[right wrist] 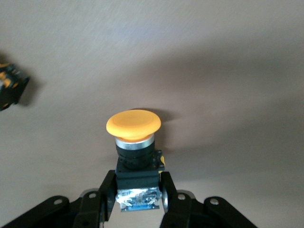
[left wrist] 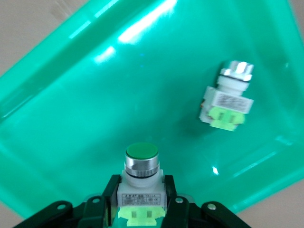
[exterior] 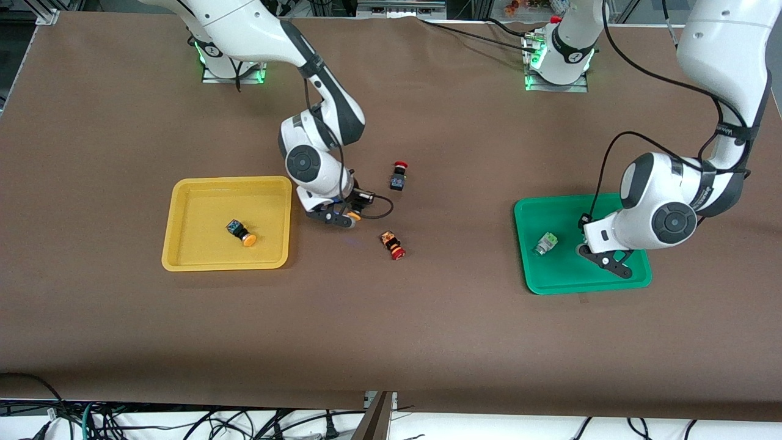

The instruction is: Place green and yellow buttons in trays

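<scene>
My left gripper (exterior: 606, 259) is over the green tray (exterior: 635, 278) and is shut on a green button (left wrist: 141, 176), held low over the tray floor (left wrist: 85, 118). My left gripper (left wrist: 141, 189) clamps its white body. A second green button (exterior: 545, 243) lies on its side in that tray and also shows in the left wrist view (left wrist: 227, 100). My right gripper (exterior: 339, 217) is shut on a yellow button (exterior: 354, 215), over bare table beside the yellow tray (exterior: 183, 256). My right gripper (right wrist: 136, 190) grips its dark body (right wrist: 134, 142). Another yellow button (exterior: 241, 233) lies in the yellow tray.
Two red-capped buttons lie on the table between the trays: one (exterior: 398, 175) farther from the front camera, one (exterior: 393, 244) nearer. The nearer one lies close to my right gripper. One red button shows at the edge of the right wrist view (right wrist: 10, 89).
</scene>
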